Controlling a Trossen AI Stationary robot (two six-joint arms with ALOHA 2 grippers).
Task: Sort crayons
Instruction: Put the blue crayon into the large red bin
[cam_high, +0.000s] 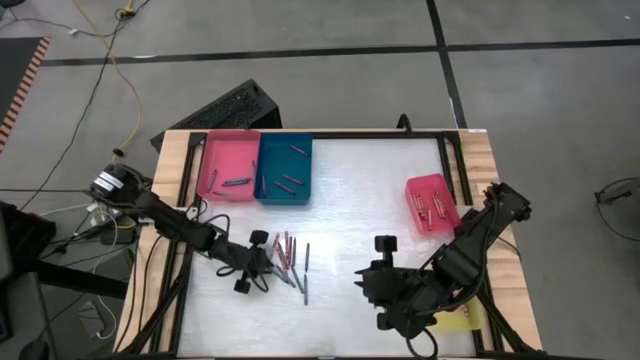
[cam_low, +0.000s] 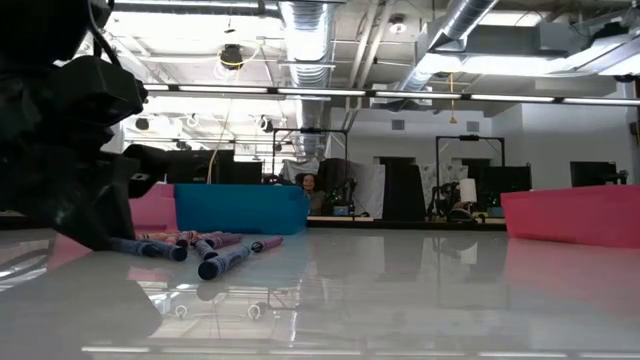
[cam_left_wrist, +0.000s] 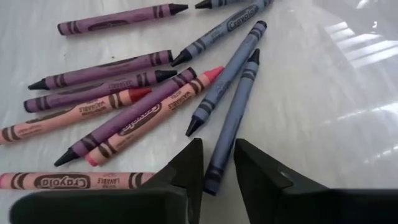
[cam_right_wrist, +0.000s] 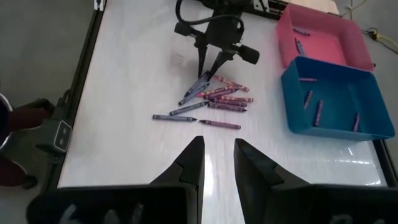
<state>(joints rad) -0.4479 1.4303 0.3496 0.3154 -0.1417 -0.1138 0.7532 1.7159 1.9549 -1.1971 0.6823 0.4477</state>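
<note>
Left gripper (cam_left_wrist: 217, 177) is reaching down at the near edge of the crayon pile, its two dark fingers (cam_left_wrist: 186, 171) standing narrowly apart on either side of the lower end of one grey-blue crayon (cam_left_wrist: 233, 115); whether they are already pressing on it cannot be told. That crayon is lying flat on the table (cam_high: 360, 190), just beside a second grey-blue one, with the other crayons (cam_high: 288, 256), purple, pink and red, fanning out beyond the fingertips. A few crayons are lying in the blue tray (cam_high: 284, 170) and the pink tray (cam_high: 229, 165) at the far left of the table, and several in the smaller pink tray (cam_high: 432, 202) on the right. Right gripper (cam_right_wrist: 217, 165) is hovering over bare table well apart from the pile, fingers slightly parted, holding nothing.
</note>
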